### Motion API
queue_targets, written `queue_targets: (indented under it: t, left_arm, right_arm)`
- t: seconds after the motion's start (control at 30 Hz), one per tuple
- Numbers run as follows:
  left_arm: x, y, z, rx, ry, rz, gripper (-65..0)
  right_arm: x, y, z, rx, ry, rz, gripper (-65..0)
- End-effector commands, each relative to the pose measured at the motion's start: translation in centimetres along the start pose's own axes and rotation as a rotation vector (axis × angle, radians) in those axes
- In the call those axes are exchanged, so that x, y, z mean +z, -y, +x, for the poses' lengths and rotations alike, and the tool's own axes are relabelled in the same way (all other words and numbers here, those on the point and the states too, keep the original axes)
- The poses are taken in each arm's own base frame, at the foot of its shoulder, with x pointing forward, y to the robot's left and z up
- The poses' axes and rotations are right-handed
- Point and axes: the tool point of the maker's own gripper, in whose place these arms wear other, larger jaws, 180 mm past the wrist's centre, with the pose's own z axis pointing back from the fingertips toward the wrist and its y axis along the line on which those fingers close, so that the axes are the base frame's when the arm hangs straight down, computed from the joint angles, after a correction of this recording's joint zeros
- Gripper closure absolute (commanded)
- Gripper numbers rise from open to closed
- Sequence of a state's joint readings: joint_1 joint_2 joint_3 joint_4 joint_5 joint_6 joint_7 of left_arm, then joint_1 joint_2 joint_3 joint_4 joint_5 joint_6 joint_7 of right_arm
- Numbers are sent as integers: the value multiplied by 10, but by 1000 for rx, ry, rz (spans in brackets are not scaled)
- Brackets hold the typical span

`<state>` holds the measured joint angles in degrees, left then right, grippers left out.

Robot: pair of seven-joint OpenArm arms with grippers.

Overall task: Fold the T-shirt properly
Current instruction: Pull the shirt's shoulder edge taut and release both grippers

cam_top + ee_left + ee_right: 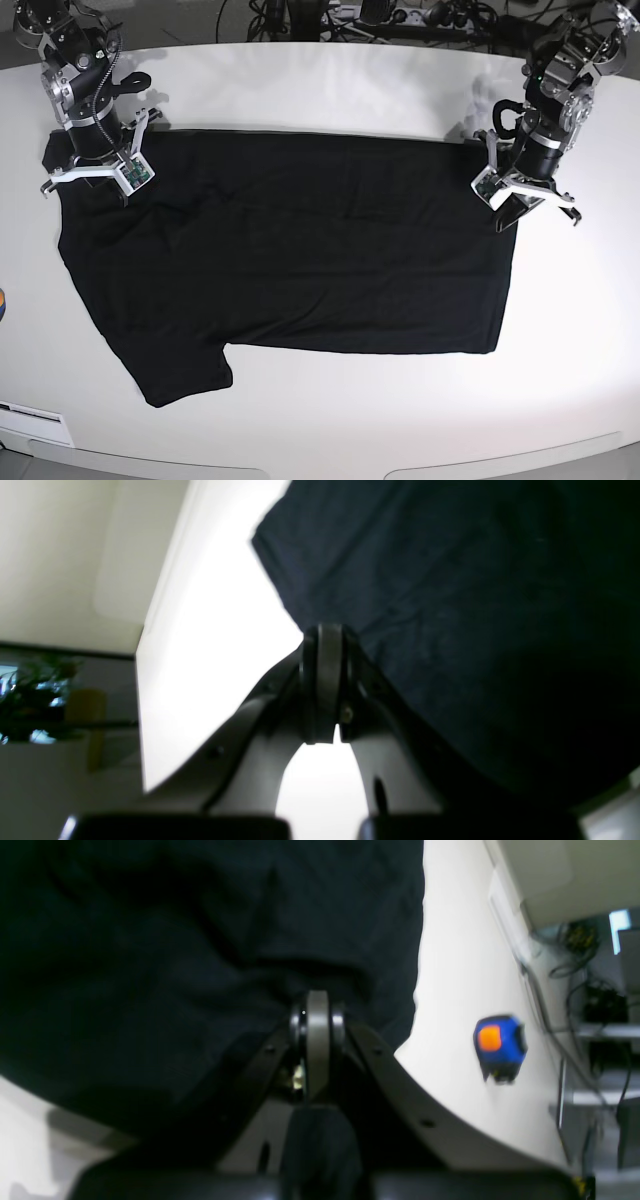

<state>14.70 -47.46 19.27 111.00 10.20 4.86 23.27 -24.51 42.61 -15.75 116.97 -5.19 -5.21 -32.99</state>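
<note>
The black T-shirt [300, 260] lies spread plain side up on the white table [350, 420], one sleeve pointing to the front left. My left gripper [512, 200] is at the shirt's right edge; in the left wrist view this gripper [324, 630] is shut, its tips pinching the edge of the T-shirt [450, 605]. My right gripper [95, 175] is over the shirt's far left corner. In the right wrist view that gripper [317, 995] is shut, with the T-shirt [150, 965] bunched around its tips.
A blue and orange object [497, 1045] lies on the table beside the right arm. Cables and a power strip [400, 15] run along the table's far edge. The curved front edge of the table [450, 465] is near.
</note>
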Motion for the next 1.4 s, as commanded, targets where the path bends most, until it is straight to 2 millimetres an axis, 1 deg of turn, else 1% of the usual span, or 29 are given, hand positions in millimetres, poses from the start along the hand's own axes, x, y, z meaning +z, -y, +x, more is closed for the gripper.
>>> queue_targets:
  t: [0.0,0.1,0.17,0.23,0.27,0.37,0.5,0.6,0.7,0.77,0.9,1.03,1.17,1.3,1.37]
  left_arm:
    - [-2,-7,4,-6,28,7,0]
    - [-8,14,-11,2,-13,-91,0]
    - [-8,31,-27,-21,-79,-171,0]
    - [-5,42,-43,-45,-153,-236,0]
    - [-3,44,-51,-57,-189,-252,0]
    - [7,49,-60,-87,-225,-285,0]
    - [34,68,-68,-126,-256,-352,0]
    - [51,79,-67,-137,-255,-383,0]
    - [61,82,-66,-171,-248,-391,0]
    - [68,85,-68,-192,-255,-396,0]
    - [82,100,-76,-192,-289,-442,0]
    - [91,108,-84,-198,-320,-467,0]
    - [99,115,-92,-202,-352,-491,0]
    - [113,122,-105,-214,-417,-523,0]
    - [119,127,-108,-218,-430,-542,0]
  right_arm:
    - [-4,6,1,6,14,-12,0]
    - [-16,-22,-27,-44,-78,101,0]
    - [-18,-38,-49,-45,-157,160,0]
    - [-16,-43,-66,-39,-236,177,0]
    - [-15,-42,-71,-41,-268,171,0]
    - [-7,-44,-74,-48,-307,166,0]
    - [19,-56,-81,-29,-322,192,0]
    - [37,-63,-82,-16,-321,217,0]
    - [49,-69,-81,0,-315,242,0]
    - [56,-72,-86,31,-325,245,0]
    - [71,-79,-102,76,-368,247,0]
    - [80,-80,-112,102,-393,244,0]
    - [83,-80,-117,113,-413,248,0]
    - [83,-80,-117,114,-416,249,0]
    - [82,-80,-116,119,-411,252,0]
